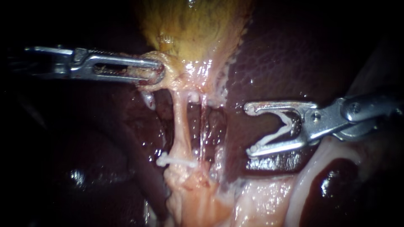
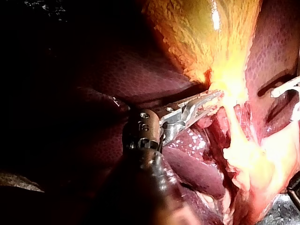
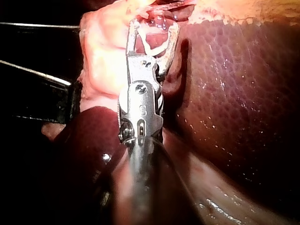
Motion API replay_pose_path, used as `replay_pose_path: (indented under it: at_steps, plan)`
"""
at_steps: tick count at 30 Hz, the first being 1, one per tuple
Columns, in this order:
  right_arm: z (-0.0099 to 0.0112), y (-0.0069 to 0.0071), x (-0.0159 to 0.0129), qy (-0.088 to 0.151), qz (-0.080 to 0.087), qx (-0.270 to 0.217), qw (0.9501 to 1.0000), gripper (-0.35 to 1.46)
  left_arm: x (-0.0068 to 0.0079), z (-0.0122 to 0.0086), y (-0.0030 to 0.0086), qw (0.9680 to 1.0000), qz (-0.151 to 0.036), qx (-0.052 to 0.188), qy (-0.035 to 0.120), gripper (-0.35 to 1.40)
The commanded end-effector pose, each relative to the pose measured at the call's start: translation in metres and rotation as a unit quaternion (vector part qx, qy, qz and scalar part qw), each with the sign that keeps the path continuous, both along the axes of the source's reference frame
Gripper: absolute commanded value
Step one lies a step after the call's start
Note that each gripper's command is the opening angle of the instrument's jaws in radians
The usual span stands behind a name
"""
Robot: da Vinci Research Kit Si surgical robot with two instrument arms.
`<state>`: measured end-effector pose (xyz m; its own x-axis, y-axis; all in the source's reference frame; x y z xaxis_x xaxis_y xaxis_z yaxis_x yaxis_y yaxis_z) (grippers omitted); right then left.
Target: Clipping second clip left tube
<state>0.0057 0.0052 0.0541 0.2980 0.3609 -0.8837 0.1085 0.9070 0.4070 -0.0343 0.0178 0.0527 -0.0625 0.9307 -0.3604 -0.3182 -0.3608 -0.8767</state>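
Note:
The left tube [image 1: 180, 122] runs pale and taut from the gallbladder [image 1: 193, 29] down to a fatty stump, with one white clip [image 1: 174, 161] across its lower end. A thinner right tube [image 1: 203, 126] lies beside it. My left instrument [image 1: 153, 73] is shut on tissue at the gallbladder's neck, also seen in the left wrist view [image 2: 211, 99]. My right instrument [image 1: 251, 129] stands to the right of both tubes, apart from them. Its jaws are spread wide around an open white clip [image 1: 283, 126] seated between them [image 3: 157, 47].
Dark liver [image 1: 294, 54] lies behind and to the right of the tubes. Pale fatty tissue [image 1: 261, 197] fills the lower middle. A whitish fold [image 1: 320, 164] curves under the right instrument's shaft.

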Motion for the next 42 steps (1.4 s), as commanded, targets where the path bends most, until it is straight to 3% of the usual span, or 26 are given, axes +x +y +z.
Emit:
replay_pose_path:
  at_steps: [1,12,17,21,30,42]
  plan:
    - [0.0000,0.0000,0.0000,0.000,-0.001,0.000,1.0000,0.50,0.0002,-0.0004,0.0001,1.0000,0.001,0.001,-0.001,-0.35]
    - [-0.0007,-0.0004,0.0007,0.005,-0.008,0.003,1.0000,0.50,0.0029,-0.0052,0.0000,0.9999,0.008,0.010,-0.008,-0.35]
    - [-0.0018,-0.0010,0.0025,0.009,-0.013,0.005,0.9999,0.50,0.0037,-0.0072,0.0002,0.9999,0.006,0.014,-0.009,-0.35]
    - [-0.0021,-0.0019,0.0049,0.012,-0.019,0.008,0.9997,0.50,0.0037,-0.0076,0.0003,0.9998,0.005,0.014,-0.010,-0.35]
    - [0.0005,-0.0043,0.0101,0.005,-0.018,0.052,0.9985,0.50,0.0043,-0.0082,0.0002,0.9999,0.002,0.014,-0.009,-0.35]
    - [0.0047,-0.0032,0.0125,-0.006,-0.009,0.076,0.9970,0.50,0.0042,-0.0089,-0.0001,0.9999,0.001,0.014,-0.010,-0.35]
